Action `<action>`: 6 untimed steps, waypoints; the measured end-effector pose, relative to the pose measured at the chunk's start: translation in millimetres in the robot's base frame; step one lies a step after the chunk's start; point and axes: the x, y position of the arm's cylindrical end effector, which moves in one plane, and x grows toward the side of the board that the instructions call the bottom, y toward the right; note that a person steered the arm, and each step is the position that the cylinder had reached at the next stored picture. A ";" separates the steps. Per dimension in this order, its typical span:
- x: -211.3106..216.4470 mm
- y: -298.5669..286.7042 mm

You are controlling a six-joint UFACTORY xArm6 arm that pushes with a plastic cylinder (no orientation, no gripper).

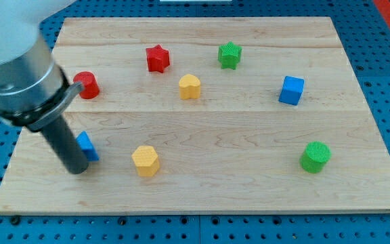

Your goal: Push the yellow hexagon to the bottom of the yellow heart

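The yellow hexagon (145, 160) lies on the wooden board at the lower left of centre. The yellow heart (189, 87) lies above it and a little to the right, in the upper middle. My tip (77, 169) rests on the board at the view's left, well to the left of the yellow hexagon and apart from it. The rod covers part of a blue block (87, 146) just beside the tip.
A red cylinder (87, 85) sits at the upper left, a red star (158, 58) and a green star (229, 55) near the top. A blue cube (291, 90) is at the right, a green cylinder (315, 156) at the lower right. The board's bottom edge (202, 210) is near.
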 end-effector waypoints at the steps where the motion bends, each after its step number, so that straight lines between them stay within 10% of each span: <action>1: -39.5 20.2; 3: 32.4 25.8; 6: -16.3 156.5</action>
